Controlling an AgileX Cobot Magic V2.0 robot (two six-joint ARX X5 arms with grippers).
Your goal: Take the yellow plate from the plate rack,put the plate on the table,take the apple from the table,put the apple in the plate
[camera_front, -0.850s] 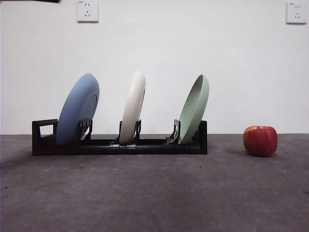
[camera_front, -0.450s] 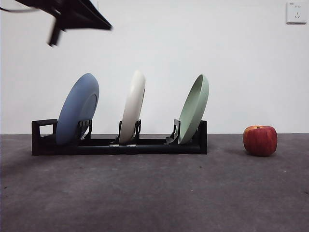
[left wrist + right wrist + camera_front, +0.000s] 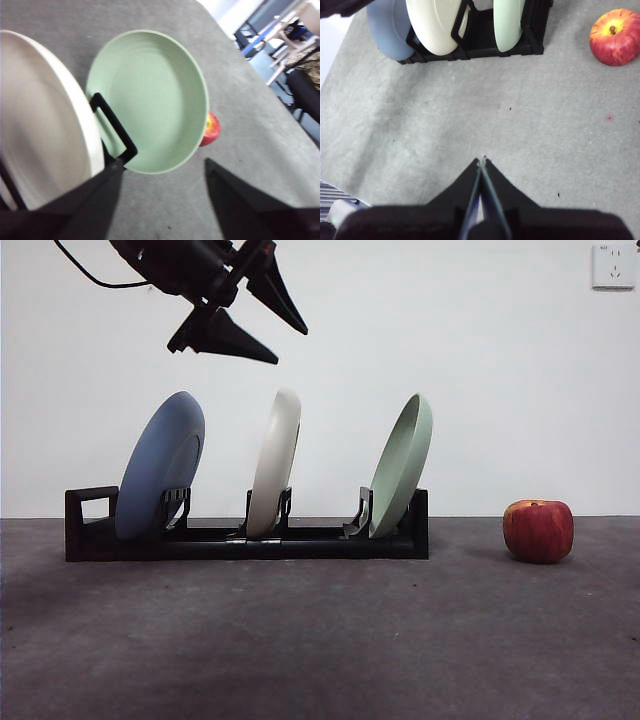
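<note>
The left claw point(image 3: 285, 345), jaws apart, hangs just above the yellow plate point(image 3: 275, 462) standing in the plate rack point(image 3: 90, 537); the right claw point(image 3: 482, 161) waits, jaws together.

Left gripper point(image 3: 285, 345) up high at upper left of front view, jaws spread wide, tips angled down to the right, cable trailing behind. Right gripper point(image 3: 482, 161) hovers over the near table, jaws pressed together, holding nothing.

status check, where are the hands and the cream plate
Left hand open, above round cream matte plate, upright in black slotted plastic rack. Right hand shut, waiting. Nothing blocking.
</note>
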